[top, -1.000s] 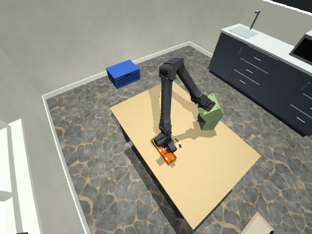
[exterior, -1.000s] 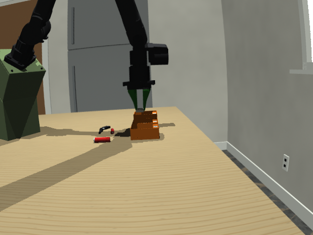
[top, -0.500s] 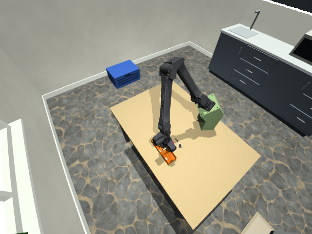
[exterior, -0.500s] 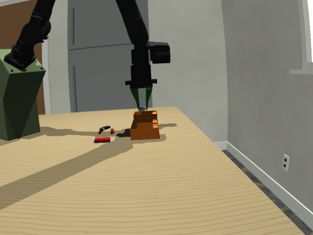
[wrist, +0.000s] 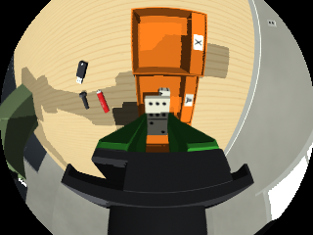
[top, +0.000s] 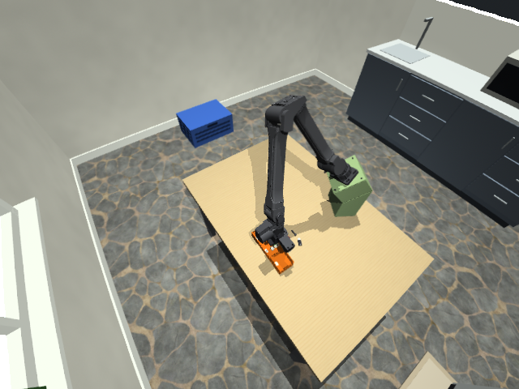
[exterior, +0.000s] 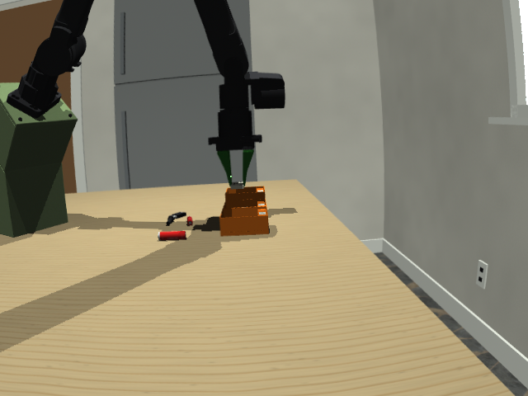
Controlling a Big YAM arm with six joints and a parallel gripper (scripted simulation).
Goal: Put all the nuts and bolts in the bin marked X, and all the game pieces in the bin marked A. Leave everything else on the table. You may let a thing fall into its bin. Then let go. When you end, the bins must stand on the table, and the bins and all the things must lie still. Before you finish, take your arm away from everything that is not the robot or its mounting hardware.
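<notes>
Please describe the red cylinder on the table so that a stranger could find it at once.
Start at the orange bins near the table's edge, below the gripper holding a die. The red cylinder lies on its side beside them. It is longer than the small red piece and black piece behind it.

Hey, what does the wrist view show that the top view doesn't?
Only the wrist view shows the held piece as a white die with dark pips, and the X label on the far orange bin. Only the top view shows the blue crate and the counter sink. Both show the pincer over the bins.
</notes>
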